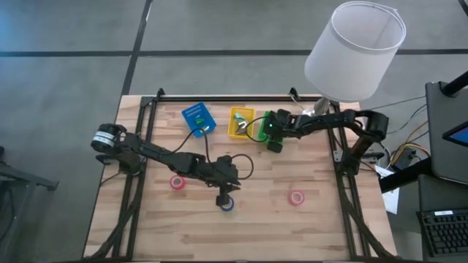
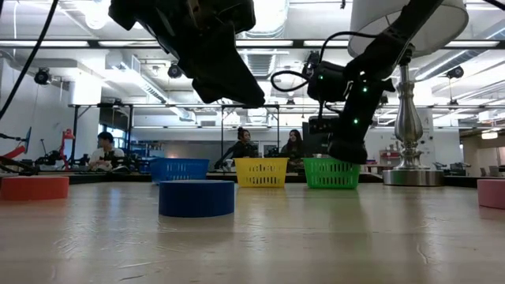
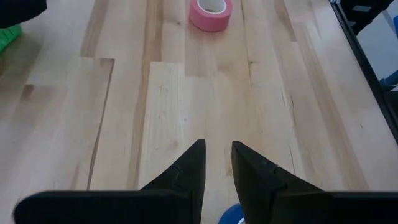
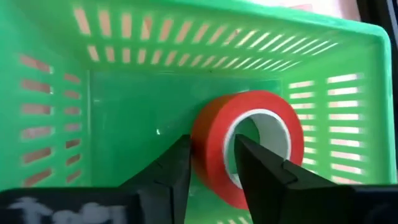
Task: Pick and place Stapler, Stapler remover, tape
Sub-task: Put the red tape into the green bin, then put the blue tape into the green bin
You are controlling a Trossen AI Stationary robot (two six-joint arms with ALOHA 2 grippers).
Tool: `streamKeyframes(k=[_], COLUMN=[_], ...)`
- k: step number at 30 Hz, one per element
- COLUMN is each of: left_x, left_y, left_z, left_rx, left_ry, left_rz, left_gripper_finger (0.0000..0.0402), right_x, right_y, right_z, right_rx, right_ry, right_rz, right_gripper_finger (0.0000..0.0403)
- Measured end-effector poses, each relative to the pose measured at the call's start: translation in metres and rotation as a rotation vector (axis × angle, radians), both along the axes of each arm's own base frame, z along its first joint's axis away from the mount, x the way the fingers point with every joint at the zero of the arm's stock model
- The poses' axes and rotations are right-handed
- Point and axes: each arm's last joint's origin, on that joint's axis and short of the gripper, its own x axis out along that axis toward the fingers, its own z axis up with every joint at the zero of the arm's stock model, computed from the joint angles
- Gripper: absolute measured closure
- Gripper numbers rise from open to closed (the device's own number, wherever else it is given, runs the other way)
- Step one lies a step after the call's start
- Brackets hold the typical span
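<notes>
A red tape roll sits between the fingers of my right gripper, which is inside the green bin at the table's far side. My left gripper hovers over the table's middle, fingers parted by a narrow gap, well above a blue roll lying flat on the wood. It touches nothing. Two pink-red tape rolls lie flat on the table, one left of the left gripper and one to its right; the latter also shows in the left wrist view. My right gripper pinches the red roll's wall: one finger on the outer face, the other inside the pale centre hole. The fingers come from above, pointing down into the green bin. The roll stands on edge, tilted. Whether it touches the bin floor is hidden.
A blue bin and a yellow bin stand left of the green one along the far edge, each with small items inside. A lamp with a white shade stands at the far right corner. People sit in the room beyond the table.
</notes>
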Motion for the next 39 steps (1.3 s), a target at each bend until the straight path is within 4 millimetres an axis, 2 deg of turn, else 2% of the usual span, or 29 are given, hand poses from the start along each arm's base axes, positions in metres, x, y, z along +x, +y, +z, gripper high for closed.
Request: streamKeyframes(k=[7, 14, 23, 28, 31, 39], left_x=[0.0, 0.0, -0.006, -0.01, -0.013, -0.027], left_y=[0.0, -0.001, -0.006, -0.012, -0.015, -0.012], left_z=[0.0, 0.0, -0.008, -0.016, -0.021, -0.044], left_rx=[0.0, -0.035, -0.212, -0.24, -0.208, -0.139], left_ry=[0.0, 0.011, 0.104, 0.143, 0.149, 0.212], left_rz=[0.0, 0.001, -0.052, -0.1, -0.144, -0.162], left_gripper_finger=[0.0321, 0.0321, 0.0321, 0.0321, 0.0321, 0.0321], right_x=[-0.002, -0.005, -0.016, -0.025, -0.029, -0.034], right_y=[-0.001, 0.007, 0.054, 0.084, 0.1, 0.126], right_z=[0.007, 0.024, 0.068, 0.092, 0.097, 0.087], right_rx=[-0.061, -0.191, -0.146, 0.089, 0.19, 0.214], right_ry=[-0.006, -0.003, -0.134, -0.305, -0.355, -0.322], right_rz=[-0.059, -0.118, -0.049, 0.064, 0.138, 0.26], right_gripper_finger=[0.0252, 0.0248, 0.0261, 0.026, 0.0259, 0.0263])
